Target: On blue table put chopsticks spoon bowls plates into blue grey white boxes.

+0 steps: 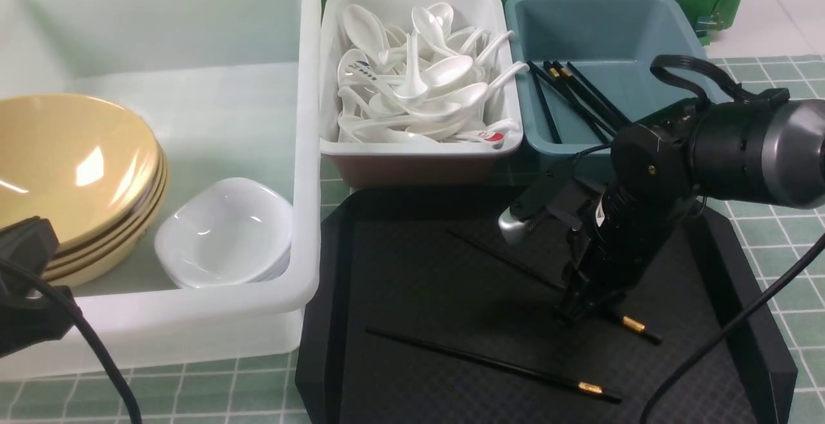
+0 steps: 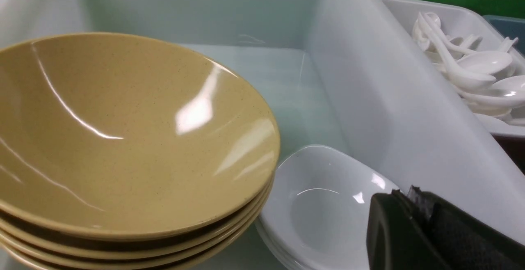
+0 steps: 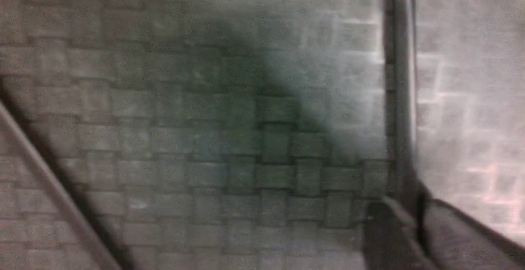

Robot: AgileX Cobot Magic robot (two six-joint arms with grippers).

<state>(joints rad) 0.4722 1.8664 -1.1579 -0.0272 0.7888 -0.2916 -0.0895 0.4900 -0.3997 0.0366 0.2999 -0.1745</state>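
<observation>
Our right gripper [image 1: 583,313] clamps 1 chopstick [image 1: 635,325] lying on the black tray [image 1: 399,269]; we should lift it level, grip firm, toward the blue-grey box [image 1: 606,31] behind that tray; the left gripper [image 2: 410,196] is pressed together.

Front camera overlooks all; left wrist close on bowls [image 2: 123,138], right on tray [image 3: 246,159].

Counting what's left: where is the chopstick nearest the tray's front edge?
In the front view, the near chopstick lies flat on the black tray, nearer the robot than the right gripper.
</observation>
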